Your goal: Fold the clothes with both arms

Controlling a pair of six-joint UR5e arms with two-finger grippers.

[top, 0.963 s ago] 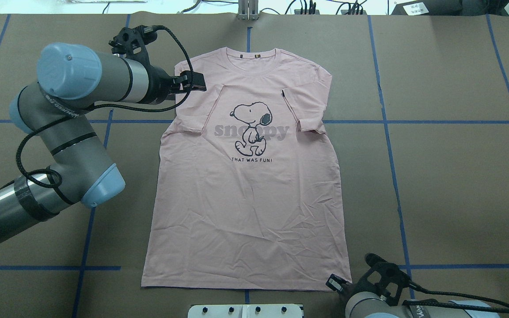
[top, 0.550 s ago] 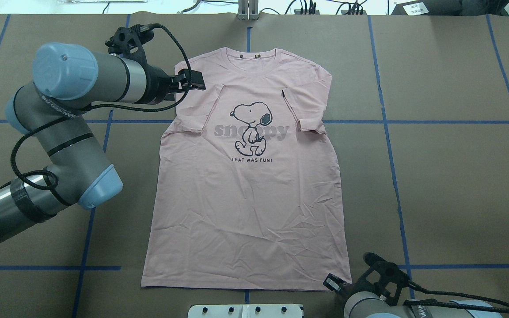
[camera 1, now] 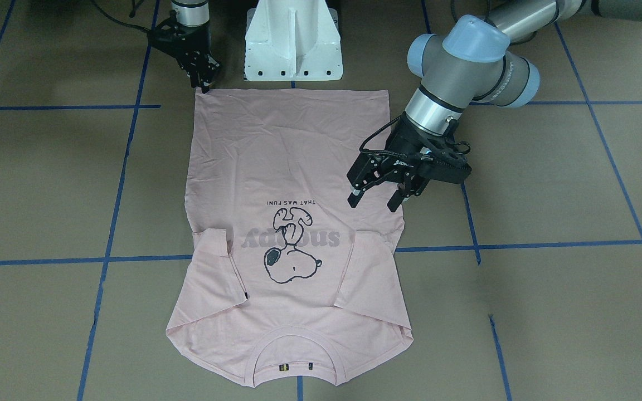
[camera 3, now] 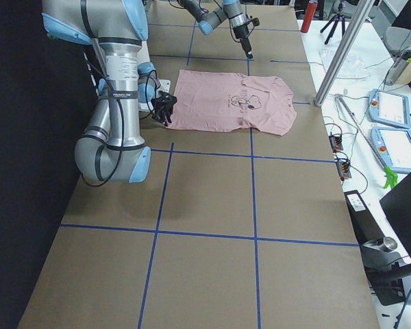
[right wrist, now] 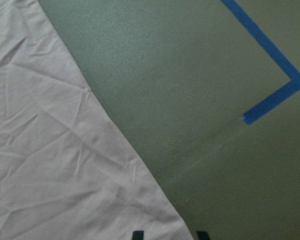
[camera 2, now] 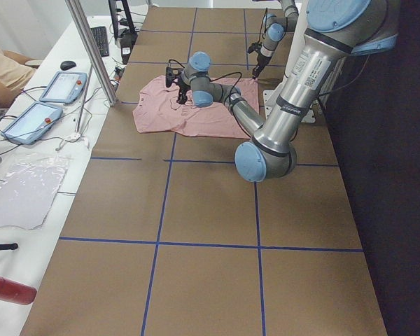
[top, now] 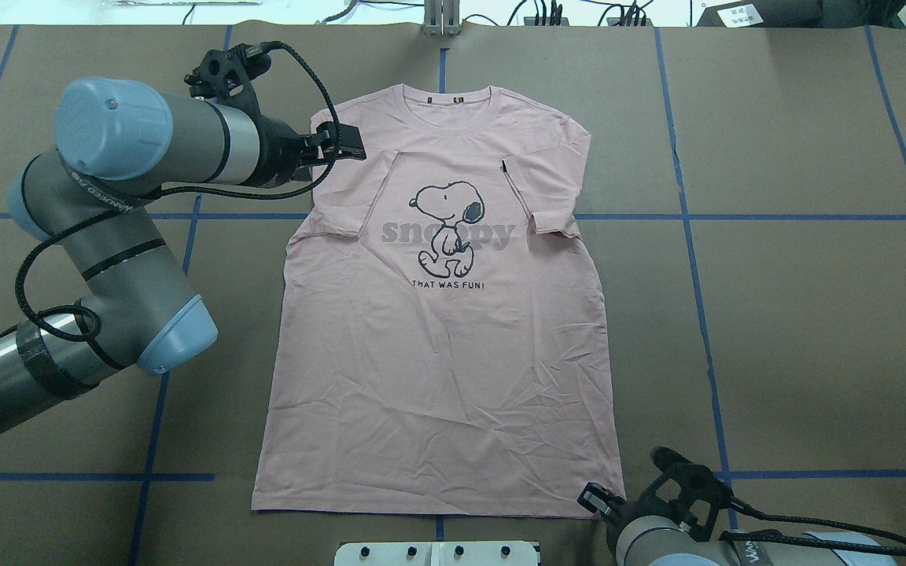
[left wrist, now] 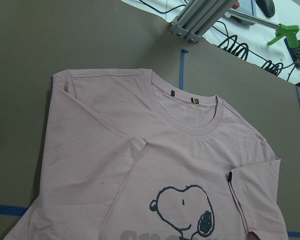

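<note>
The pink T-shirt (top: 437, 369) lies flat on the brown table (top: 799, 314), print up, collar (top: 447, 106) at the far side from the robot and hem (top: 437, 512) next to its base. Its 2 sleeves are already turned inward onto the chest, the left sleeve (top: 341, 196) and the right sleeve (top: 549, 187) each lying beside the cartoon dog (top: 445, 228). So the sleeve step looks done, and the step in hand seems to be getting both arms onto the shirt for a bigger fold. The left gripper (top: 345, 142) hovers over the shoulder on the robot's left, near the corner of the cloth. In the front-facing view its 2 fingers (camera 1: 355, 196) are spread wide and hold nothing, and they appear to be off the fabric. The right gripper (top: 599, 500) sits low at the hem corner on the robot's right. Its own camera shows 2 fingertips (right wrist: 138, 234) apart at the bottom edge of the picture, with the shirt's corner running down between them, so I judge it parted and not yet pinching, though little of the tips is in view. The next move probably calls for each gripper to drop onto its corner and close on 1 thin edge of cloth. The 2 grips sit diagonally across the shirt, so which way the fold will run I cannot tell.
</note>
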